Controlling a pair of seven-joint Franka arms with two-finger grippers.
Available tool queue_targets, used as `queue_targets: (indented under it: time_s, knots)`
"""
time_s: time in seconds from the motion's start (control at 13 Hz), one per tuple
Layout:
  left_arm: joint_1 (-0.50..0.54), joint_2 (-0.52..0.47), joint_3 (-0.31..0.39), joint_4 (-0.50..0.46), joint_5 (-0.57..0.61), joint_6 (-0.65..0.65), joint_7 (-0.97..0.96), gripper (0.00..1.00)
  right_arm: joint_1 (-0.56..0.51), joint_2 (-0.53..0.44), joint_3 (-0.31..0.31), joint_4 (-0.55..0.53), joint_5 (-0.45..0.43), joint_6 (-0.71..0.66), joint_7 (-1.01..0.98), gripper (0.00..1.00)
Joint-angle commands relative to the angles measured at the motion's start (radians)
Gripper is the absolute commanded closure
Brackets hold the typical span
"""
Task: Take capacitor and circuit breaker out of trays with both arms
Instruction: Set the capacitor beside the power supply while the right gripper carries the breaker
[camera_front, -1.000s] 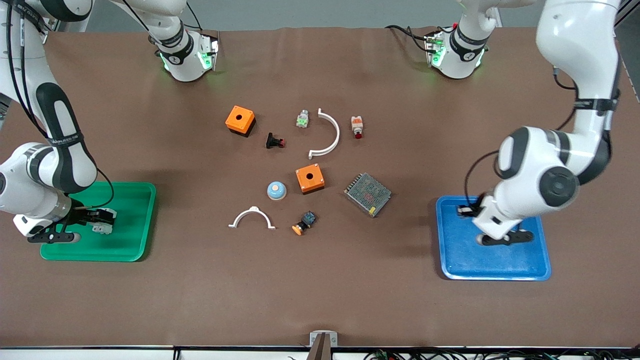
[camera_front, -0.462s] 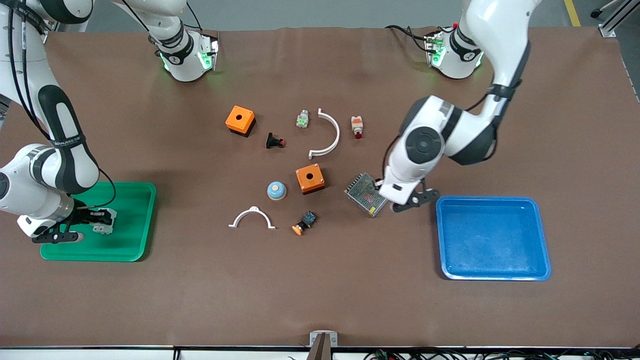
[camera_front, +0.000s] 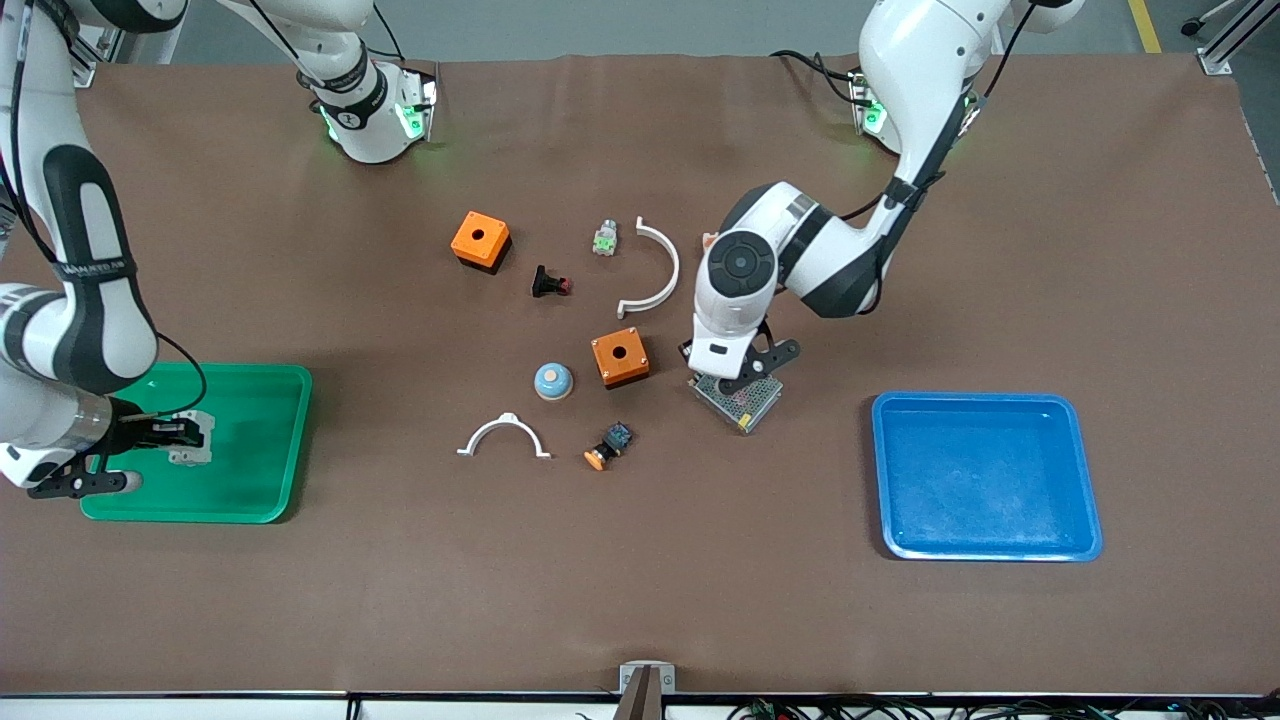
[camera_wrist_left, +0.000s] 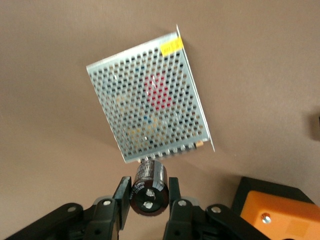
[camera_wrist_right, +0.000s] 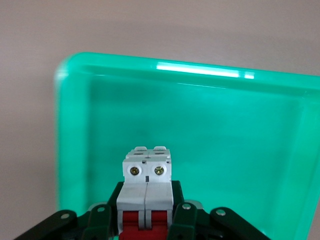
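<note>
My left gripper (camera_front: 737, 377) is shut on the capacitor (camera_wrist_left: 148, 186), a stubby black cylinder with two metal pins on its end. It is low over the edge of the metal mesh box (camera_front: 748, 402) nearest the orange box (camera_front: 619, 358). In the left wrist view the gripper (camera_wrist_left: 148, 199) shows the mesh box (camera_wrist_left: 150, 100) just past the capacitor. My right gripper (camera_front: 180, 440) is shut on the breaker (camera_front: 190, 447), a light-grey block with red levers, over the green tray (camera_front: 260, 480). In the right wrist view the breaker (camera_wrist_right: 147, 180) sits in the gripper (camera_wrist_right: 147, 215) above the tray floor (camera_wrist_right: 225, 150).
A blue tray (camera_front: 985, 475) lies toward the left arm's end. Mid-table lie a second orange box (camera_front: 480, 240), a black flanged button (camera_front: 549, 283), a green-lit part (camera_front: 604, 240), two white arcs (camera_front: 655, 268) (camera_front: 503, 433), a blue dome (camera_front: 552, 380) and an orange-capped switch (camera_front: 607, 446).
My left arm has swung from over the blue tray to the mesh box in the middle. My right gripper has closed on the breaker and risen over the green tray.
</note>
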Motion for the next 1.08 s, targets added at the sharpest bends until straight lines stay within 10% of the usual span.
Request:
queue_targets:
  time_s: [0.0,0.46,0.54,0.69,1.0]
  knots:
    - [-0.043,-0.005,0.004,-0.024,0.002,0.007,-0.087,1.00,0.088,-0.144,-0.001,-0.035,0.036,-0.151,0.095,0.99]
    - [-0.081,0.031,0.004,-0.106,0.002,0.184,-0.153,0.99,0.324,-0.332,-0.004,-0.234,0.124,-0.092,0.389,0.99]
    - [-0.083,0.032,0.004,-0.110,0.002,0.194,-0.162,0.89,0.364,-0.363,-0.004,-0.294,0.124,-0.044,0.458,0.99]
    - [-0.083,0.032,0.004,-0.110,0.002,0.191,-0.168,0.12,0.431,-0.394,-0.004,-0.388,0.124,0.043,0.554,0.99]
    - [-0.067,-0.024,0.010,-0.099,0.019,0.136,-0.202,0.00,0.539,-0.445,-0.004,-0.599,0.124,0.261,0.679,0.99]
